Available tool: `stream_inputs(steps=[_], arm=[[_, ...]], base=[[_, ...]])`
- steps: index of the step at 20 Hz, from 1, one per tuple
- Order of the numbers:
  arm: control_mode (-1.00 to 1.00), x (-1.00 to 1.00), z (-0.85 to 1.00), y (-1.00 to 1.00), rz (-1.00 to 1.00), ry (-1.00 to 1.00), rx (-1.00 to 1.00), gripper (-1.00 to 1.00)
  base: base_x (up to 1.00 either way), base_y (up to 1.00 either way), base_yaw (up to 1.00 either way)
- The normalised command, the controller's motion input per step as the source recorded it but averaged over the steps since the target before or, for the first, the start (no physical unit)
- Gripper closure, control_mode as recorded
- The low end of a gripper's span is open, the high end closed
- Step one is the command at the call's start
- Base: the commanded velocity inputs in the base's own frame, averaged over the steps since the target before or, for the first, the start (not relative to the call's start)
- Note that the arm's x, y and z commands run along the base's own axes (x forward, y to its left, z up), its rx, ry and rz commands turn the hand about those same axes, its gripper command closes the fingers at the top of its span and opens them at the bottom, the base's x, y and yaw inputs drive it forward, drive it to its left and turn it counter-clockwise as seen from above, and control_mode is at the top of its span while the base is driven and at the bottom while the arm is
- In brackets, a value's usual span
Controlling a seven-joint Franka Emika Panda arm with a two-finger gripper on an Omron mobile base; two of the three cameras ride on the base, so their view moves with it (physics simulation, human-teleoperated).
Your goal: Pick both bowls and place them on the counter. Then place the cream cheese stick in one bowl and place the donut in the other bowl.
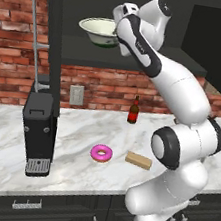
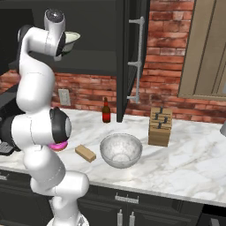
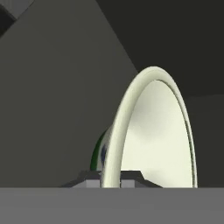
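One bowl down: the grey marbled bowl [image 2: 120, 150] sits on the worktop [image 2: 185, 163] near its front edge. My gripper [image 3: 110, 178] pinches the cream bowl [image 1: 99, 31] by its flared rim, up in the cabinet above its shelf [image 1: 136, 58]. The donut [image 1: 101, 153] and cream cheese stick [image 1: 138, 160] wait mid-worktop, unbowled.

Glossy glazed cream bowl [image 3: 153, 131]; veined marble counter [image 1: 79, 128] – polished; rough brick wall [image 1: 17, 42]
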Motion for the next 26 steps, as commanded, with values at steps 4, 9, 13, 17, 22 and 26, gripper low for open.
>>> stream_inputs(steps=[4, 9, 13, 17, 22, 26], arm=[[-1.0, -0.45, -0.28, 0.0, 0.0, -0.15, 0.09, 1.0], [-1.0, -0.81, -0.06, -0.02, -0.03, -0.16, 0.07, 1.0], [-1.0, -0.93, 0.0, -0.01, -0.08, -0.05, 0.02, 1.0], [-1.0, -0.85, 0.0, -0.08, -0.07, 0.0, 0.01, 1.0], [-1.0, -0.82, 0.0, -0.15, -0.08, 0.0, 0.04, 1.0], [-1.0, -0.85, 0.0, -0.2, -0.09, 0.0, 0.04, 1.0]], base=[[0.0, 0.0, 0.0], [0.0, 0.0, 0.0], [0.0, 0.0, 0.0], [0.0, 0.0, 0.0], [0.0, 0.0, 0.0], [0.0, 0.0, 0.0]])
